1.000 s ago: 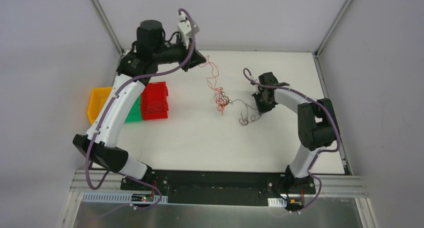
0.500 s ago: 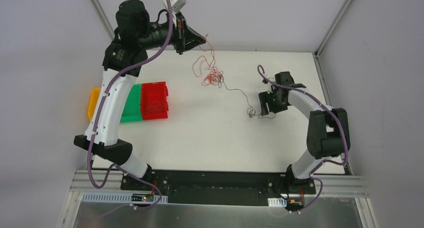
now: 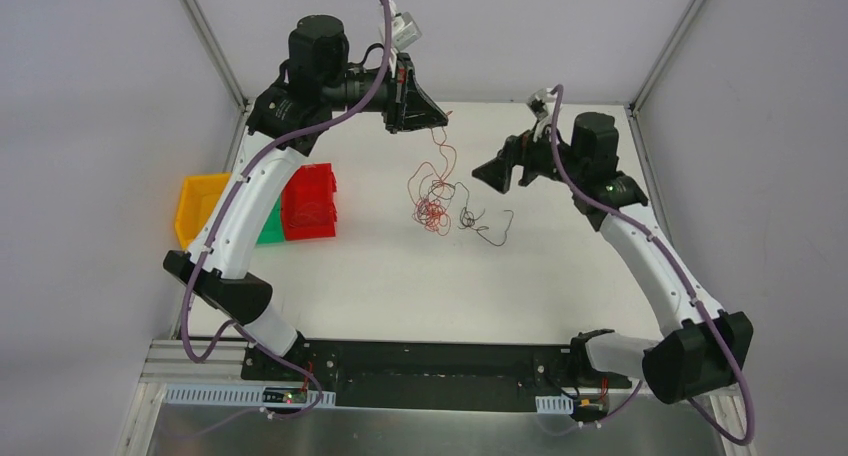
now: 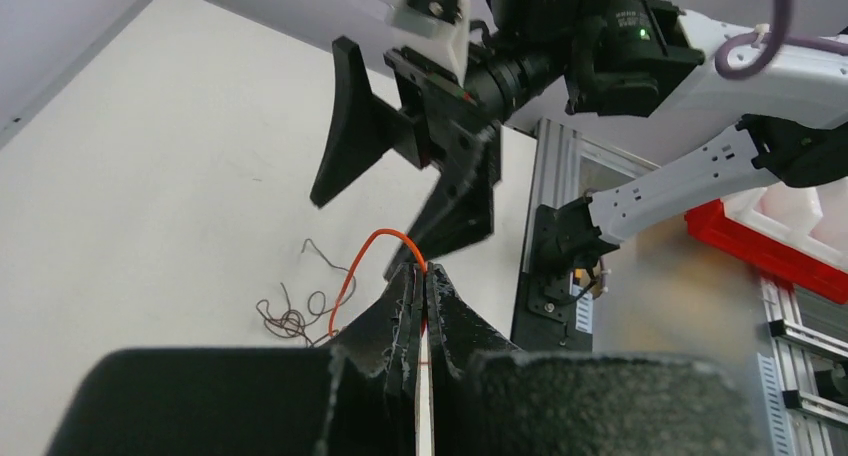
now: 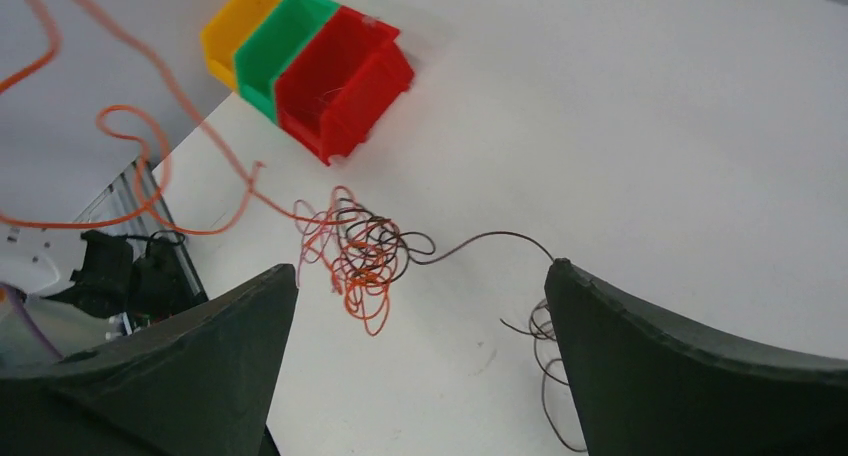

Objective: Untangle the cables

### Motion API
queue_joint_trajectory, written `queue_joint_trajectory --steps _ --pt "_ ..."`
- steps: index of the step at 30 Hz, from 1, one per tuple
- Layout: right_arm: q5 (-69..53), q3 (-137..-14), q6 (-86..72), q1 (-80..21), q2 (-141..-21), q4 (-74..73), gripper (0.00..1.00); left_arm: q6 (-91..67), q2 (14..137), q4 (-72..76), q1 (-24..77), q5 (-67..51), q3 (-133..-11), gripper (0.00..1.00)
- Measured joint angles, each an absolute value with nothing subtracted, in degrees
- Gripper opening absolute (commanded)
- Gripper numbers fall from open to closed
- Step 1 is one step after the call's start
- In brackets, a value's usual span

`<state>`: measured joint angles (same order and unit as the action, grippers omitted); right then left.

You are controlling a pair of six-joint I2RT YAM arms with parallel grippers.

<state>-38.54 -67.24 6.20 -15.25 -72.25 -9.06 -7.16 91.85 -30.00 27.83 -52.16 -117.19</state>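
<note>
Left pincer [image 4: 425,272] nips an orange cable [image 4: 385,232], plain wrist-side and from above.

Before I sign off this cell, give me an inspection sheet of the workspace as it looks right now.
Surface: flat white table top.
Job's things: clump of thin curly red, orange and dark wires lies mid-table; an orange strand rises from it to the left gripper; a dark strand trails off toward the right arm's side.
Clutter: red plastic bin, green plastic bin and yellow plastic bin in a row at the table's left edge.
Grippers: left gripper raised, fingers shut on the orange strand; right gripper above the wires, fingers open, holding nothing.
Cables: purple harness cable looped along each arm.
Surroundings: grey walls, aluminium frame posts.
</note>
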Motion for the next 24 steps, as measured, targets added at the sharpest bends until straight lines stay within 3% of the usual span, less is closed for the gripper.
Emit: queue_joint_trajectory --steps 6,12,17,20,24 --pt "-39.5 -59.2 7.6 -23.8 -68.2 2.9 0.99 -8.4 92.2 -29.9 28.5 -53.8 -117.3 0.0" --pt "-34.5 -54.8 8.1 -30.1 -71.2 15.8 0.88 -9.6 92.7 -29.9 29.1 -54.8 -118.5 0.0" --pt "-30.2 -54.5 11.9 -33.1 -77.8 24.0 0.45 -11.4 93.8 -29.7 30.1 -55.4 -121.5 0.0" --pt "-27.6 -51.6 16.0 -32.9 -80.2 26.9 0.34 -13.2 95.4 -29.4 29.9 -55.4 -126.0 0.0" --pt "-26.8 -45.0 21.4 -30.2 -81.8 27.9 0.29 -16.3 97.8 -28.4 28.9 -55.0 -134.8 0.0"
